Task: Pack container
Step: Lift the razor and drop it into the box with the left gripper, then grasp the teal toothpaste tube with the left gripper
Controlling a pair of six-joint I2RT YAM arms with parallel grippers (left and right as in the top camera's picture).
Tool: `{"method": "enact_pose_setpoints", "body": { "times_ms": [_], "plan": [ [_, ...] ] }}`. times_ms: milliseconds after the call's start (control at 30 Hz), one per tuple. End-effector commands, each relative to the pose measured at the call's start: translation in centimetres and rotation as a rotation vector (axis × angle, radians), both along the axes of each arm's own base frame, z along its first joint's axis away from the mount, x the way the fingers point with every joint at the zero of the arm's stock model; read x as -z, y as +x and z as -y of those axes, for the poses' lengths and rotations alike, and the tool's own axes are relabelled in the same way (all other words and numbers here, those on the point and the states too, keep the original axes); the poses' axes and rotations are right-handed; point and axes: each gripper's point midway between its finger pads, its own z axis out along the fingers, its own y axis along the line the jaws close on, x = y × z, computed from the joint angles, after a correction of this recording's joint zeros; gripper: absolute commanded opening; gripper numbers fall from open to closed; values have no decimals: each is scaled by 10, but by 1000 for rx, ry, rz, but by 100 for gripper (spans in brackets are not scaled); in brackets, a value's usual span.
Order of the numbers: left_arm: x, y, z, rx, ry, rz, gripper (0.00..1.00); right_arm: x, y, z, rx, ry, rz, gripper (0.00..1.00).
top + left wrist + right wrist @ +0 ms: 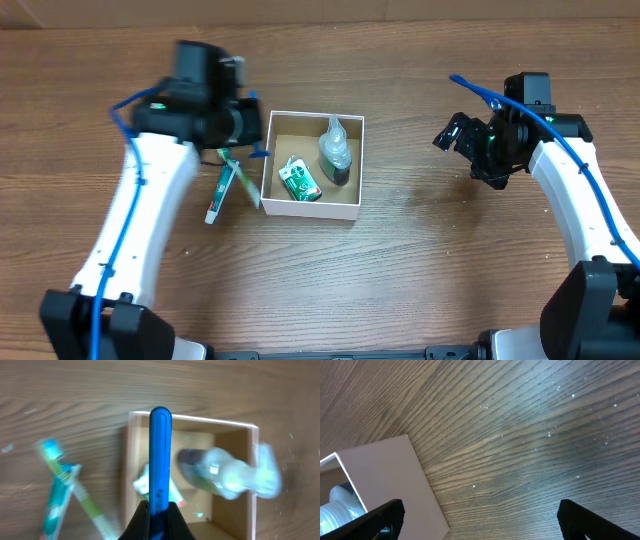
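Note:
The container (311, 210) is a small square box with white walls and a brown inside, at the table's middle. In it lie a clear bottle (336, 150) and a green packet (299, 181). My left gripper (159, 510) is shut on a blue toothbrush-like stick (160, 455), held above the box's left wall (131, 460); its blue tip shows in the overhead view (260, 153). A green and white toothpaste tube (221, 191) lies on the table left of the box. My right gripper (455, 135) is open and empty, right of the box (385, 475).
The wooden table (420, 260) stretches bare in front of and right of the box. Blue cables run along both white arms.

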Motion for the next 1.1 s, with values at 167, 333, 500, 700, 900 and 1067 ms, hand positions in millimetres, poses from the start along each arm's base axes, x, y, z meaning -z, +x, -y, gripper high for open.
{"method": "enact_pose_setpoints", "body": {
  "times_ms": [167, 333, 500, 700, 900, 1067],
  "plan": [
    [70, 7, 46, 93, 104, -101, 4, -9, 1, 0, 2, 1, 27, 100],
    [58, 6, 42, 69, 88, -83, 8, -9, 1, 0, 2, 1, 27, 100],
    [62, -8, 34, 92, 124, -137, 45, -9, 1, 0, 2, 1, 27, 100],
    [51, -13, -29, -65, 165, -182, 63, -9, 1, 0, 2, 1, 27, 100],
    [62, -6, -91, -215, 161, -238, 66, -9, 1, 0, 2, 1, 27, 100],
    [95, 0, -98, -207, 198, -302, 66, -9, 1, 0, 2, 1, 27, 100]
  ]
}}
